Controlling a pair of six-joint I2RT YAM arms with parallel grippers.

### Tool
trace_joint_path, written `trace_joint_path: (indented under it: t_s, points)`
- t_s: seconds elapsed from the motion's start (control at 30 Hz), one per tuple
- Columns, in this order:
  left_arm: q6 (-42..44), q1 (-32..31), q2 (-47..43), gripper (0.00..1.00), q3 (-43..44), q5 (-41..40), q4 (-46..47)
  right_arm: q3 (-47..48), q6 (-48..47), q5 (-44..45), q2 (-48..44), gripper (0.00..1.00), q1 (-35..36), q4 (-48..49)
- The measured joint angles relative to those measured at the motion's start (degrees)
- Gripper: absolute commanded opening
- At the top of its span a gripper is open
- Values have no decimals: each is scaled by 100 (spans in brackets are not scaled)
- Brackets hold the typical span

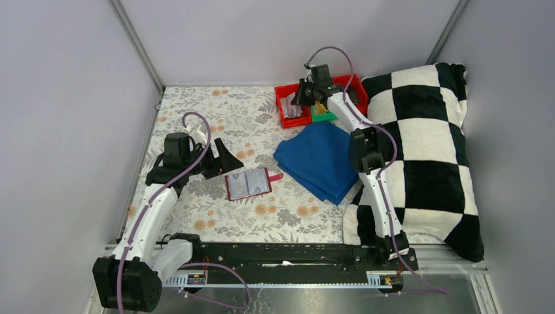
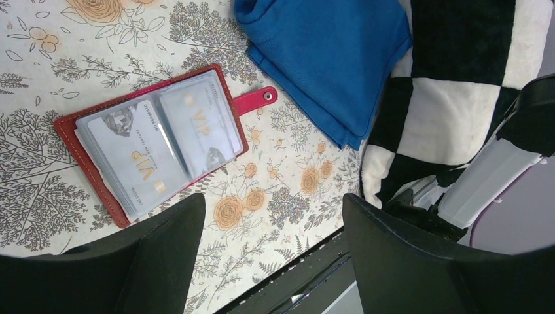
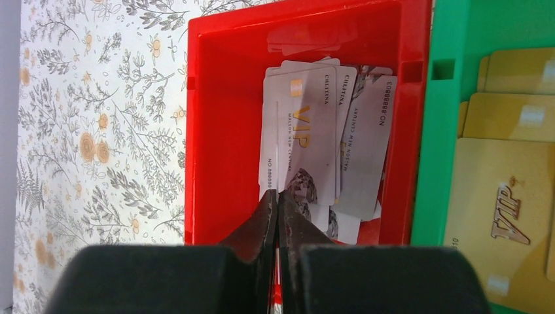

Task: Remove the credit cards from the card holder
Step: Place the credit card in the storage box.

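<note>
- The left claw (image 2: 271,219) hangs released, its fingers wide apart with nothing between them, high above the table by the back left corner of the card holder (image 2: 154,140).
- The card holder lies opened flat on the table (image 2: 39,72), and pale credit cards (image 2: 196,121) sit in its clear sleeves. The strap tab (image 2: 255,101) points toward the blue cloth (image 2: 327,52).
- Risk here: nothing pins the holder. A pinch on a card edge could drag the whole wallet across the table or fold it shut instead of sliding the card out.
- Second risk: the cards lie flush in glossy sleeves. The fingers may catch the sleeve, or two cards together.
- The right claw (image 3: 278,203) is clenched tight above the red bin (image 3: 222,131), which holds loose pale cards (image 3: 307,131). I cannot tell whether a card is between its fingers.
- The green bin (image 3: 432,131) with tan cards (image 3: 504,209) touches the red one, so a slightly offset release could mix the colours.
</note>
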Motion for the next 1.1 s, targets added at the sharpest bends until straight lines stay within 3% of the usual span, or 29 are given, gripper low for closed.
trace_joint_path:
  t_s: [1.1]
  points:
    - [79,2,168,84,-50,-11,-28,26,323,-334,249,2,0,551]
